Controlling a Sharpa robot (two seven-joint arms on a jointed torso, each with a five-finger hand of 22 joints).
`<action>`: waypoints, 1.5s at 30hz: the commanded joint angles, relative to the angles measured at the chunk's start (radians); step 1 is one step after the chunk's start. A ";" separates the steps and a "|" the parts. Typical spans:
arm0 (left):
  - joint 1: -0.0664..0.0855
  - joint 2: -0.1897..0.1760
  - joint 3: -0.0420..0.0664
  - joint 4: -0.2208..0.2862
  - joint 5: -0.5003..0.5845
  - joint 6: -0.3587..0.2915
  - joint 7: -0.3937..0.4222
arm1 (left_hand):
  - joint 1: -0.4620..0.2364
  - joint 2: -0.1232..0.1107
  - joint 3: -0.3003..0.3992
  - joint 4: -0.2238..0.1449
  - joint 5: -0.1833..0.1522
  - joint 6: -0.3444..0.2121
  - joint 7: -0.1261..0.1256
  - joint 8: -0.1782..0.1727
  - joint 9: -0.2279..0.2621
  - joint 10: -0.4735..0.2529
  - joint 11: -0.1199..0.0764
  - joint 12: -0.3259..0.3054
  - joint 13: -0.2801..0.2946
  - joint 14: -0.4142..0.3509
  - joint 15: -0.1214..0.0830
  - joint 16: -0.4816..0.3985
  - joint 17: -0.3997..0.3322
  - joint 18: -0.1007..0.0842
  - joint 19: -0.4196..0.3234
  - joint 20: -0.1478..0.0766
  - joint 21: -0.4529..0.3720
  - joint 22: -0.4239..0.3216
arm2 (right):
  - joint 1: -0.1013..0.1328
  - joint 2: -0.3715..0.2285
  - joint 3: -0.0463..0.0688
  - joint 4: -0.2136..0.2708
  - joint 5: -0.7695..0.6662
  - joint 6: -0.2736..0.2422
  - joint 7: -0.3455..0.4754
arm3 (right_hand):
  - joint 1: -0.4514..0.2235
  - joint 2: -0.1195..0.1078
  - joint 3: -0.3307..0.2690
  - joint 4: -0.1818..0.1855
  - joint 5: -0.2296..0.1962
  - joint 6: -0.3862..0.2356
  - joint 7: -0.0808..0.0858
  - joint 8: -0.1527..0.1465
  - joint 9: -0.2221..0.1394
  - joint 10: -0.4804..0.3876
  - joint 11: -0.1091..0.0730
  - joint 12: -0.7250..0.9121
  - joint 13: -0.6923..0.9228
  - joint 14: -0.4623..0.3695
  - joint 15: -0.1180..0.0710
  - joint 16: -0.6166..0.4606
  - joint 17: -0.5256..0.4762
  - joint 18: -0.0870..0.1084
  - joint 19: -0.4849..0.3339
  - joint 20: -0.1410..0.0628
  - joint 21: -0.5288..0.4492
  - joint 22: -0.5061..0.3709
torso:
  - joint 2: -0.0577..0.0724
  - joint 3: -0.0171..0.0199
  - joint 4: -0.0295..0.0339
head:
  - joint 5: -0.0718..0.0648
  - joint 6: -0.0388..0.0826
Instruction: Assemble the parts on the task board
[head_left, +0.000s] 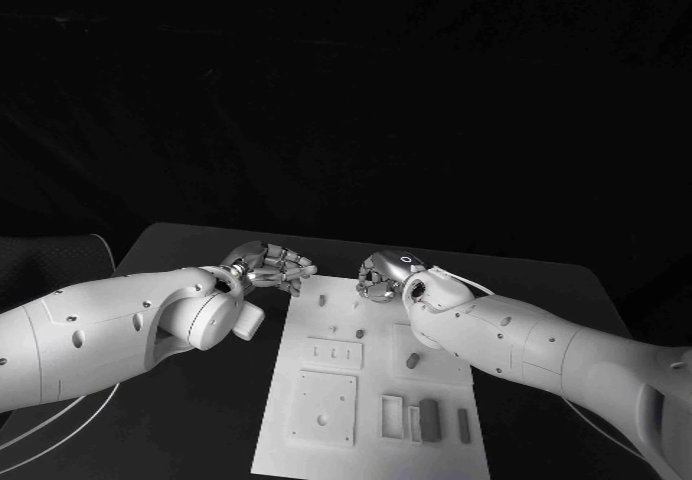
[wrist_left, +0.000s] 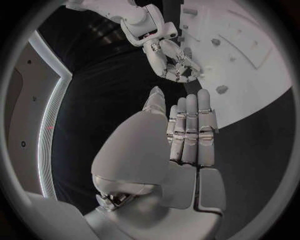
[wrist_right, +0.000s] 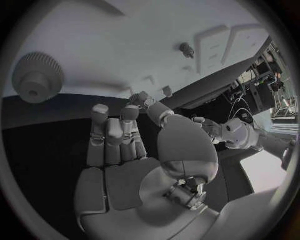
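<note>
Parts, small grey pieces (head_left: 413, 360), lie on the flat white task board (head_left: 325, 440) mid-table. Both silver hands, left hand (head_left: 268, 266) and right hand (head_left: 387, 276), hover empty with fingers partly curled at its far edge; crowding risks collision.

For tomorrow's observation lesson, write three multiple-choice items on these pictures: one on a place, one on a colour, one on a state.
1. Where is the left silver many-fingered hand?
A. at the far left corner of the white rectangular task board
B. at the board's near edge
C. off the black table

2. What colour is the board?
A. black
B. white
C. red

3. What does the right silver many-fingered hand hold?
A. the round toothed gear
B. a cable
C. nothing

Answers:
1 A: the head view shows it beside that corner.
2 B: the board is pale against the dark table.
3 C: the right wrist view shows its fingers bare, and the gear lying apart on the board.
</note>
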 joint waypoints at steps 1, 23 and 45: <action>0.001 0.004 0.001 0.001 -0.003 0.006 0.008 | 0.003 -0.005 0.005 0.001 0.000 -0.005 0.005 -0.004 0.001 -0.004 0.000 0.003 0.001 -0.007 -0.001 -0.004 0.001 0.018 0.000 -0.007 -0.003 0.002 | 0.000 0.005 0.000 -0.003 -0.011 0.011 -0.002 | 0.004 -0.008 0.005 -0.001 0.002 0.040 0.031 0.003 0.017 0.005 0.000 -0.001 -0.001 0.000 -0.008 -0.001 0.000 0.014 -0.002 -0.008 0.000 0.014 | 0.000 0.0007 -0.0002 | 0.002 0.000; 0.001 0.006 0.001 0.001 -0.003 0.006 0.007 | 0.003 -0.005 0.005 0.001 0.000 -0.005 0.005 -0.004 0.002 -0.005 0.000 0.003 0.002 -0.008 -0.001 -0.004 0.001 0.018 0.000 -0.007 -0.004 0.002 | 0.000 0.020 0.000 -0.027 -0.021 0.051 -0.018 | 0.000 -0.017 0.007 -0.001 0.000 0.029 0.035 -0.005 0.016 -0.005 0.005 -0.007 -0.006 -0.008 -0.007 -0.007 -0.002 0.014 -0.008 -0.006 -0.005 0.012 | 0.001 0.0000 0.0006 | 0.004 -0.001; 0.002 0.007 0.001 0.001 -0.003 0.007 0.007 | 0.003 -0.005 0.005 0.001 0.000 -0.006 0.005 -0.004 0.003 -0.005 0.000 0.004 0.003 -0.008 -0.001 -0.004 0.002 0.018 0.000 -0.007 -0.004 0.003 | 0.000 0.021 -0.001 -0.029 -0.018 0.052 -0.021 | 0.001 -0.028 0.007 -0.002 -0.001 0.003 0.045 -0.022 0.010 -0.018 0.014 -0.010 -0.010 -0.018 -0.002 -0.013 -0.003 0.014 -0.015 -0.002 -0.009 0.012 | 0.000 0.0006 -0.0006 | 0.009 -0.007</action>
